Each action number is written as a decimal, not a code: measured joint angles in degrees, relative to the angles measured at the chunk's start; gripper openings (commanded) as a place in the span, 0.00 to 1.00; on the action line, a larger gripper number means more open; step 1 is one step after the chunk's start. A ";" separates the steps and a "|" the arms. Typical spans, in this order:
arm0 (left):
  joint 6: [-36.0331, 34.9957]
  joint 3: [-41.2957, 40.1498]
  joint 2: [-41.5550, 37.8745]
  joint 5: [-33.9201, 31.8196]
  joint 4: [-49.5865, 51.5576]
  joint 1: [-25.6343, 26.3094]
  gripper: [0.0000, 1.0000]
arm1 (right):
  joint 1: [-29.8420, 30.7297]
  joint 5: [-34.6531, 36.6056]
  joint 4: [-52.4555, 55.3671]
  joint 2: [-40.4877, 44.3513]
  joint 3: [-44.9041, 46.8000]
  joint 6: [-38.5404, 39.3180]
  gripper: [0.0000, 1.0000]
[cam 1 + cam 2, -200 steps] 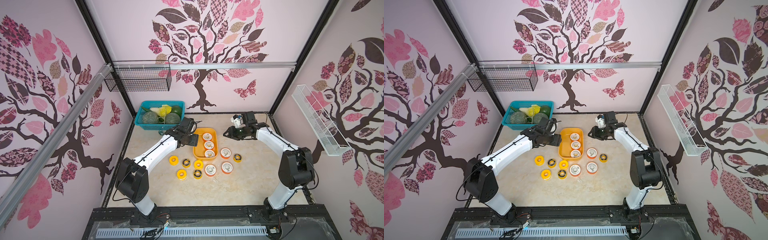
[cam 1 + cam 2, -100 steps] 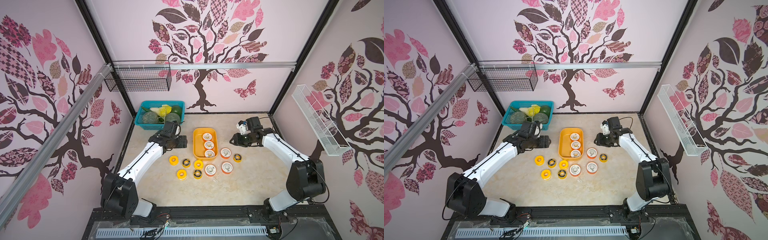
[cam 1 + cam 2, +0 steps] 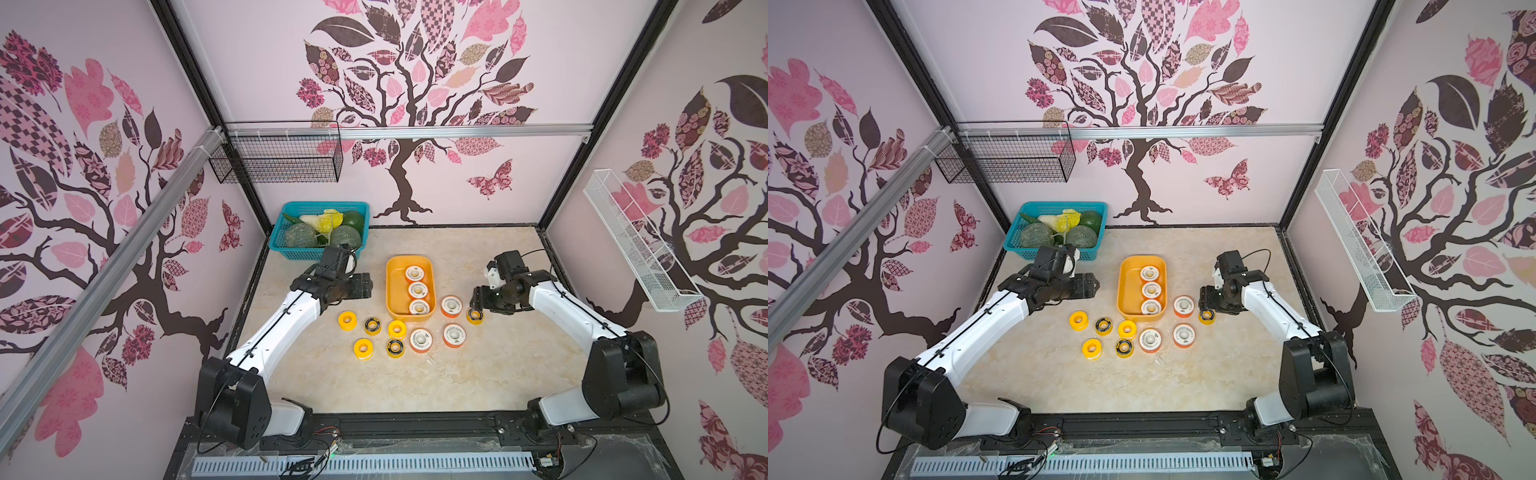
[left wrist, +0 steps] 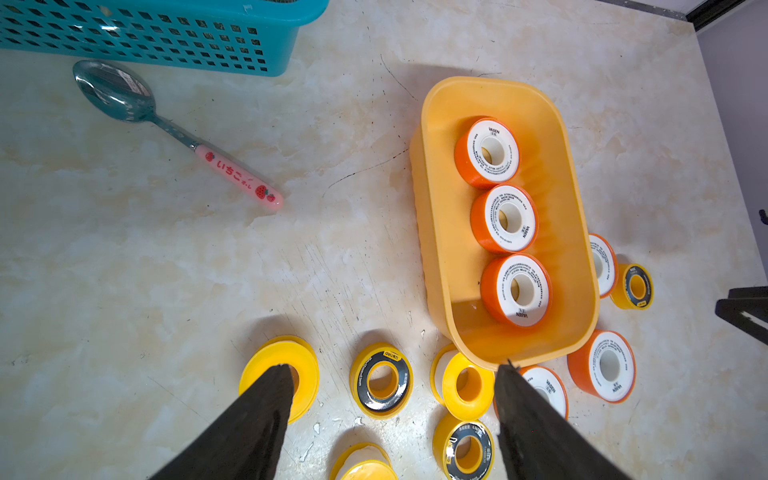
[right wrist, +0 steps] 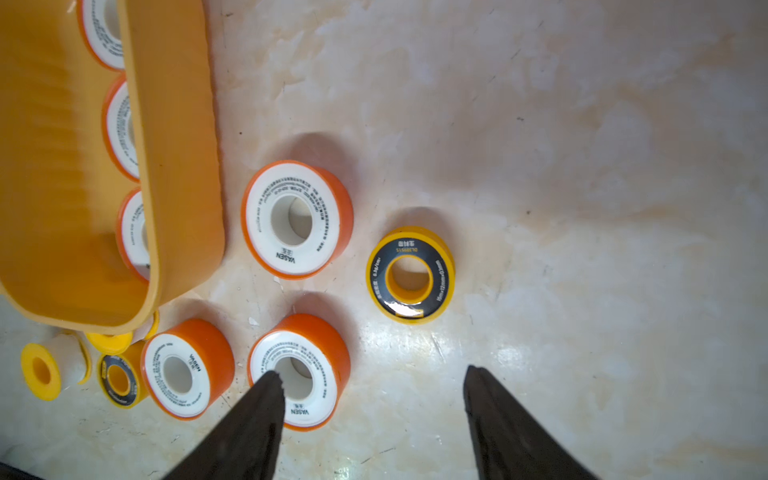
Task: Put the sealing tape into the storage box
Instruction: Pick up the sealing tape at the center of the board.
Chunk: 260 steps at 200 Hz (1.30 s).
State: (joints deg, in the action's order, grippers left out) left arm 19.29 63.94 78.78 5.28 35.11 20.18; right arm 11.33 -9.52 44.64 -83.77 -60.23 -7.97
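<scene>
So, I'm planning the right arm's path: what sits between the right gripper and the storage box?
One orange sealing tape roll, flat on the table beside the storage box; the right gripper hangs open past it. Both top views show it.

Teal vegetable basket (image 3: 291, 253), pink-handled spoon (image 4: 195, 145), black wire basket (image 3: 276, 164), white rack (image 3: 636, 245)

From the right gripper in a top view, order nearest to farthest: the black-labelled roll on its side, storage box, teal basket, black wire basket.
1. Black-labelled roll, right beside the right gripper.
2. Storage box, in the middle.
3. Teal basket, far left corner.
4. Black wire basket, back wall.
</scene>
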 measured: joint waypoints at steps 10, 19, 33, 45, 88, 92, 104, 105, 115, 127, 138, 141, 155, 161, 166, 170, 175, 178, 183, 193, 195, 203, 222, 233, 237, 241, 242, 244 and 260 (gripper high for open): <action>0.00 0.00 0.00 0.00 0.00 0.00 0.82 | 0.09 0.79 0.09 -0.22 0.07 -0.04 0.78; 0.00 0.00 0.00 0.00 0.00 0.00 0.82 | 0.17 1.44 0.02 -0.72 0.04 -0.11 0.78; 0.00 0.00 0.00 0.00 0.00 0.00 0.81 | 0.50 2.89 0.04 -2.32 -0.15 -0.20 0.78; 0.00 0.00 0.00 0.00 0.02 0.00 0.82 | 1.09 4.24 0.22 -4.26 -0.46 -0.20 0.78; -0.02 0.00 0.00 -0.04 0.04 0.00 0.82 | 4.07 8.11 0.31 -10.40 -2.45 -0.72 0.79; -0.04 0.00 0.00 -0.04 0.04 0.00 0.82 | 4.24 8.28 0.26 -10.67 -2.62 -0.81 0.79; -0.04 0.00 0.00 -0.04 0.07 0.00 0.82 | 4.63 8.85 0.22 -11.43 -3.19 -0.87 0.78; -0.04 0.00 0.00 -0.04 0.07 0.00 0.82 | 4.66 8.92 0.20 -11.52 -3.23 -0.87 0.78; -0.04 0.00 0.00 -0.07 0.07 0.00 0.82 | 4.96 9.42 0.17 -12.11 -3.69 -1.01 0.78; -0.07 0.00 0.00 -0.07 0.07 0.00 0.82 | 5.22 10.14 0.02 -12.76 -4.04 -1.11 0.77; -0.07 0.00 0.00 -0.09 0.07 0.00 0.81 | 5.38 10.82 0.04 -13.35 -4.28 -1.27 0.75; -0.07 0.00 0.00 -0.09 0.07 0.00 0.82 | 5.38 11.04 0.04 -13.55 -4.35 -1.36 0.75; -0.07 0.00 0.00 -0.11 0.09 0.00 0.82 | 5.38 11.65 0.09 -14.69 -4.74 -1.64 0.74; -0.07 0.00 0.00 -0.11 0.09 0.00 0.82 | 5.38 11.87 0.13 -15.10 -4.85 -1.68 0.73; -0.07 0.00 0.00 -0.11 0.09 0.00 0.82 | 5.38 11.98 0.11 -15.37 -4.87 -1.73 0.72; -0.07 0.00 0.00 -0.13 0.09 0.00 0.82 | 5.38 12.09 0.11 -15.63 -4.87 -1.73 0.72; -0.07 0.00 0.00 -0.15 0.09 0.00 0.82 | 5.38 12.13 0.13 -15.82 -4.87 -1.86 0.71; -0.09 0.00 0.00 -0.15 0.09 0.00 0.81 | 5.38 12.13 0.13 -15.96 -4.87 -1.86 0.71; -0.09 0.00 0.00 -0.17 0.09 0.00 0.82 | 5.38 12.13 0.11 -16.11 -4.87 -1.88 0.70; -0.09 0.00 0.00 -0.22 0.09 0.00 0.82 | 5.38 12.11 0.13 -16.37 -4.90 -1.95 0.68; -0.09 0.00 0.00 -0.22 0.09 0.00 0.82 | 5.38 12.11 0.11 -16.41 -4.90 -1.92 0.68; -0.09 0.00 0.00 -0.22 0.09 0.00 0.82 | 5.38 12.09 0.13 -16.61 -4.92 -1.92 0.67; -0.09 0.00 0.00 -0.22 0.09 0.00 0.82 | 5.38 11.93 0.09 -17.22 -5.11 -2.05 0.65; -0.09 0.00 0.02 -0.24 0.09 0.00 0.81 | 5.38 11.85 0.17 -17.51 -5.38 -2.10 0.66; -0.09 0.00 0.02 -0.24 0.09 0.00 0.82 | 5.38 11.85 0.15 -17.66 -5.53 -2.12 0.66; -0.09 0.00 0.02 -0.24 0.09 0.00 0.82 | 5.38 11.85 0.13 -17.81 -5.73 -2.12 0.66; -0.11 0.00 0.02 -0.24 0.09 0.00 0.82 | 5.38 11.85 0.11 -17.84 -5.75 -2.12 0.66; -0.09 0.00 0.02 -0.24 0.09 0.00 0.82 | 5.40 11.85 0.07 -17.88 -5.79 -2.12 0.66; -0.11 0.00 0.02 -0.22 0.09 0.00 0.82 | 5.44 11.72 -0.09 -18.29 -6.10 -2.12 0.66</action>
State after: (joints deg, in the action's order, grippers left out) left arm 19.18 63.94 78.81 5.06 35.20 20.18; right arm 16.78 2.20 44.56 -102.06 -66.32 -10.09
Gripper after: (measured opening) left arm 0.816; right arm 0.656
